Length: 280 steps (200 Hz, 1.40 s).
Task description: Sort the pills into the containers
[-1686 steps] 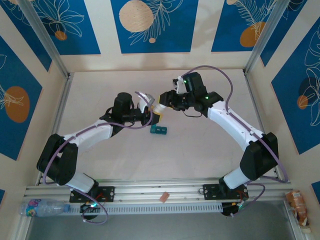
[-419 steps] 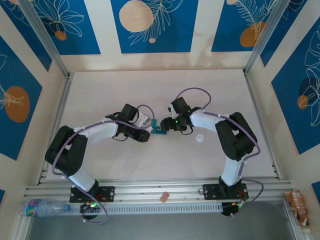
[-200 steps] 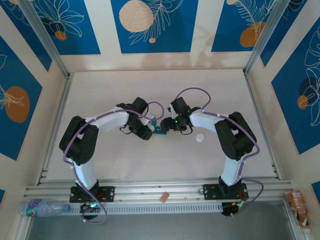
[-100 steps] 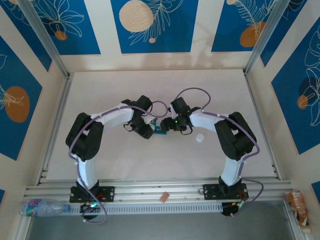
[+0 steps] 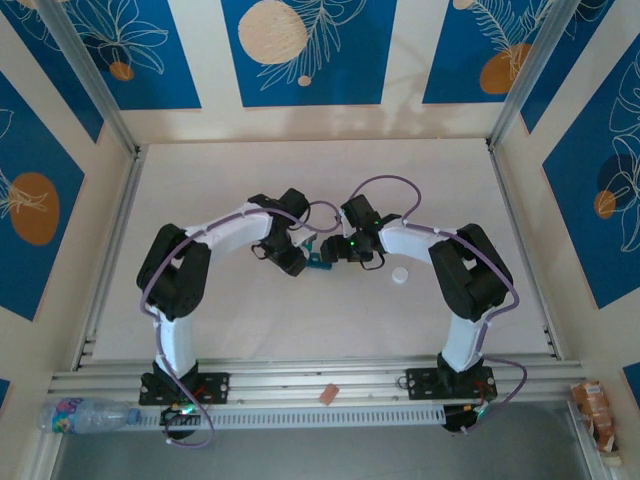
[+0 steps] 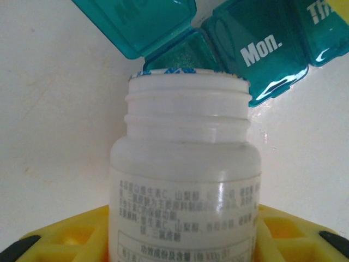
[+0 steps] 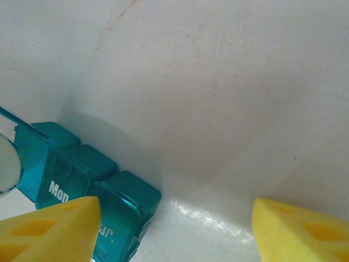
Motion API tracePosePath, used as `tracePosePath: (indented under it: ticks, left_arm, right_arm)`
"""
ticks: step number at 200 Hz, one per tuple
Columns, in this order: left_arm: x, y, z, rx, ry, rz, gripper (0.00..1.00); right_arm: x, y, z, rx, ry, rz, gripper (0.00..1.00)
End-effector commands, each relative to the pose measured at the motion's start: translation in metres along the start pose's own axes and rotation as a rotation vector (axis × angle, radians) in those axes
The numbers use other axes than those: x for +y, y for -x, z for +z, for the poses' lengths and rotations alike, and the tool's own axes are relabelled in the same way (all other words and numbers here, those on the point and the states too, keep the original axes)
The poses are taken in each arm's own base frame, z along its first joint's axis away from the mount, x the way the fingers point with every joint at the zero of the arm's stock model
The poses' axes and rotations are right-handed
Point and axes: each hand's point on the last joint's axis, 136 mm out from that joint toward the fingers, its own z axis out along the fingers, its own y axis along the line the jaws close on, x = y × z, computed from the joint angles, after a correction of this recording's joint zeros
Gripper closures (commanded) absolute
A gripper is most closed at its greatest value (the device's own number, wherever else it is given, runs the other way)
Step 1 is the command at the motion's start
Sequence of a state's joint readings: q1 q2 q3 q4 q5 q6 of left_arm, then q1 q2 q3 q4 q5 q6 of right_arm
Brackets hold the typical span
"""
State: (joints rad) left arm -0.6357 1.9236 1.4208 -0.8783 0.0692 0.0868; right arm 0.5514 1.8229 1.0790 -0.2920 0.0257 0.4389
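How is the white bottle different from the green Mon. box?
The bottle is white and round; the box is teal with square compartments. The left gripper holds the bottle; the box lies on the table. Both are open: no cap on the bottle, one box lid up.

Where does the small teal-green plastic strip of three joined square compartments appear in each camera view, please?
Top external: the teal-green plastic strip of compartments lies mid-table, between the two arms' tips.
Left wrist: across the top edge, one lid raised, behind the white plastic bottle.
Right wrist: lower left, beside a yellow finger.
Shared landmark: the white "Mon." lettering on its middle lid, in both wrist views.
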Motion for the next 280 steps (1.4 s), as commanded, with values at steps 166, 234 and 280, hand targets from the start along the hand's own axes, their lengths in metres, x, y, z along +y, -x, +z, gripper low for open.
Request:
tracePosePath:
  ticks: [166,234,280]
  left_arm:
    - [0.0,0.0,-0.003,0.114,0.09,0.087,1.0]
    - [0.001,0.003,-0.01,0.13,0.124,0.12,1.0]
    - [0.001,0.003,-0.007,0.157,0.132,0.136,1.0]
  right_arm:
    - [0.002,-0.018,0.011,0.066,-0.003,0.002,0.27]
    - [0.001,-0.02,0.013,0.07,-0.004,0.004,0.27]
    - [0.001,-0.02,0.014,0.072,-0.006,0.003,0.27]
